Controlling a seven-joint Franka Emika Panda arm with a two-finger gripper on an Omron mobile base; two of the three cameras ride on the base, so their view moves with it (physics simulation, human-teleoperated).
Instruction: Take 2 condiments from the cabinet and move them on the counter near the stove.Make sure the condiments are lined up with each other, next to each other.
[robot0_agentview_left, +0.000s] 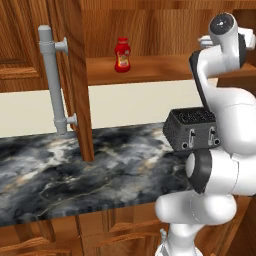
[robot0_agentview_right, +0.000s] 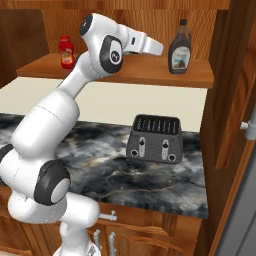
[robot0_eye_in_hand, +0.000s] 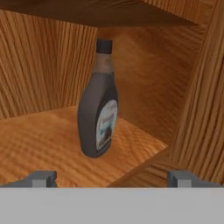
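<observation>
A tall dark grey-brown bottle (robot0_eye_in_hand: 98, 111) with a black cap stands upright on the cabinet's wooden shelf (robot0_eye_in_hand: 39, 140), near the right wall. My gripper (robot0_eye_in_hand: 113, 178) is open and empty, level with the bottle and a short way in front of it. From the right base view the white hand (robot0_agentview_right: 146, 45) reaches toward the dark bottle (robot0_agentview_right: 180, 47) from its left. The red ketchup bottle (robot0_agentview_left: 122, 55) (robot0_agentview_right: 66, 51) stands farther left on the same shelf (robot0_agentview_right: 125, 71). The marble counter (robot0_agentview_left: 75, 170) lies below. The stove is out of view.
A dark toaster (robot0_agentview_right: 155, 138) (robot0_agentview_left: 192, 129) sits on the counter (robot0_agentview_right: 150, 180) under the shelf. An open cabinet door (robot0_agentview_left: 77, 75) with a grey bar handle (robot0_agentview_left: 52, 80) hangs at the left. Another open door (robot0_agentview_right: 232, 100) stands at the right.
</observation>
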